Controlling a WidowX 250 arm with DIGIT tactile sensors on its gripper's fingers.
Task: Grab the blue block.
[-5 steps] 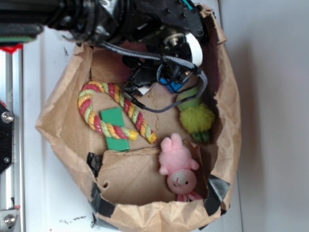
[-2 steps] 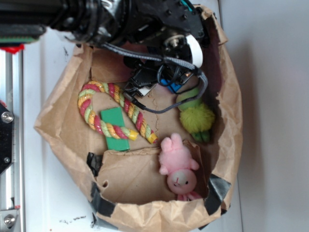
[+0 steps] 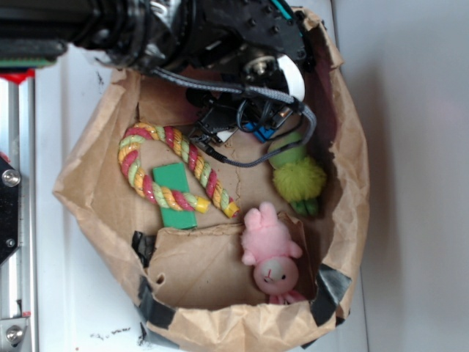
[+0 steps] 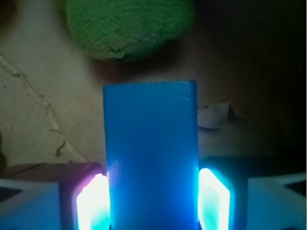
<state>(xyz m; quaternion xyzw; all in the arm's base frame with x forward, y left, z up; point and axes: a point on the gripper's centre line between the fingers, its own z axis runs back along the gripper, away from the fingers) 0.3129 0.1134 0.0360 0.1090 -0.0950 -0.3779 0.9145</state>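
the wrist view gave what the exterior view could not: the blue block [image 4: 150,153] sat squarely between the two glowing fingers [image 4: 93,203] of the pincer [image 4: 152,203], both pads pressed against its long sides, so the pincer was closed on it. beyond the block lay brown paper floor and the fuzzy green plush toy [image 4: 128,26]. from the exterior view only a sliver of the blue block [image 3: 265,132] peeked out under the black arm [image 3: 220,37] and its grey cable [image 3: 249,163]; the pincer itself was hidden there. the crumpled brown paper bag [image 3: 350,198] lay open on the white tabletop [image 3: 410,183]. inside it sat the striped rope toy [image 3: 172,165] draped across the green block [image 3: 174,196], the green plush toy [image 3: 299,176] just beside the blue block, and a pink bunny plush [image 3: 271,253] near the taped rim.
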